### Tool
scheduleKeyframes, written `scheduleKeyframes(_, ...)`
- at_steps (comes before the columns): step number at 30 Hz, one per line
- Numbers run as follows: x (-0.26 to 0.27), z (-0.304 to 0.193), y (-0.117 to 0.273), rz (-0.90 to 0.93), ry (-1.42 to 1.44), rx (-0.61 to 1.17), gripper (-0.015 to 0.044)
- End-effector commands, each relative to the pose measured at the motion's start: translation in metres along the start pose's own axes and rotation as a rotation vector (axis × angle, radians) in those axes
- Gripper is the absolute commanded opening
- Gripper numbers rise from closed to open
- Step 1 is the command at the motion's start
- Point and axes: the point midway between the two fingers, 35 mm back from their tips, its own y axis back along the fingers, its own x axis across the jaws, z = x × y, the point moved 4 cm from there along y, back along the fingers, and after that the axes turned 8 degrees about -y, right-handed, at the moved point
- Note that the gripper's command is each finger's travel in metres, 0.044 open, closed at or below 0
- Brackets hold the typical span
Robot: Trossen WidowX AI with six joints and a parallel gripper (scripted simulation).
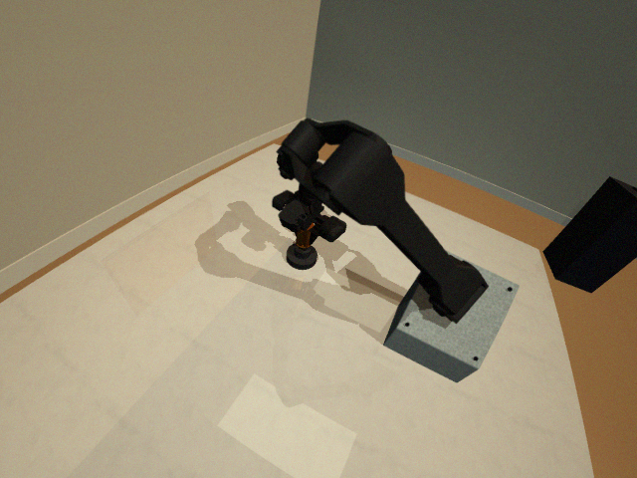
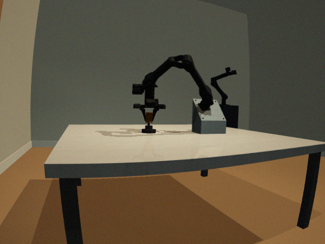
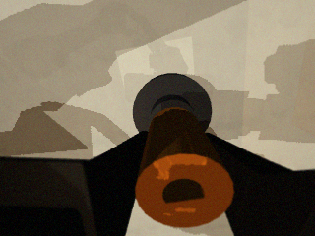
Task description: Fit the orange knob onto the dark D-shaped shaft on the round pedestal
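My gripper [image 1: 304, 238] [image 2: 149, 120] [image 3: 174, 137] is shut on the orange knob [image 1: 304, 236] [image 2: 149, 116] [image 3: 148, 194], which is held upright. The dark round pedestal [image 1: 302, 261] [image 2: 148, 130] [image 3: 148, 103] stands directly below it. In the exterior view a short length of dark shaft [image 2: 149, 124] shows between the knob's lower end and the pedestal, so the knob is not down on the pedestal. Whether its lower end rests on the shaft's tip or is just over it, I cannot tell. In the wrist view the D-shaped hole has its flat side toward the image bottom, slightly tilted. The shaft's flat side is hidden.
The arm's grey sloped base block [image 1: 471, 329] [image 2: 213, 126] stands to the right of the pedestal on the pale table [image 1: 169, 380] [image 2: 118, 149]. A second dark arm [image 2: 217, 87] on a black stand [image 2: 232, 115] is beyond the table. The arm's shadow falls around the pedestal.
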Motion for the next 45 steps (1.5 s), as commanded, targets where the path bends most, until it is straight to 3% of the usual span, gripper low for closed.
scheduleKeyframes(1,0.0011,0.0011,0.0028,-0.001,0.002,-0.003,0.0)
scheduleKeyframes(11,0.0001,0.0005,0.0039,-0.001,0.211,-0.003,0.0)
scheduleKeyframes(32,0.001,0.0017,0.0037,-0.001,0.211,-0.003,0.0)
scheduleKeyframes(39,0.0011,0.0016,0.0038,-0.001,0.41,-0.003,0.0)
scheduleKeyframes(45,0.0006,-0.0002,0.0022,-0.001,0.421,-0.003,0.0)
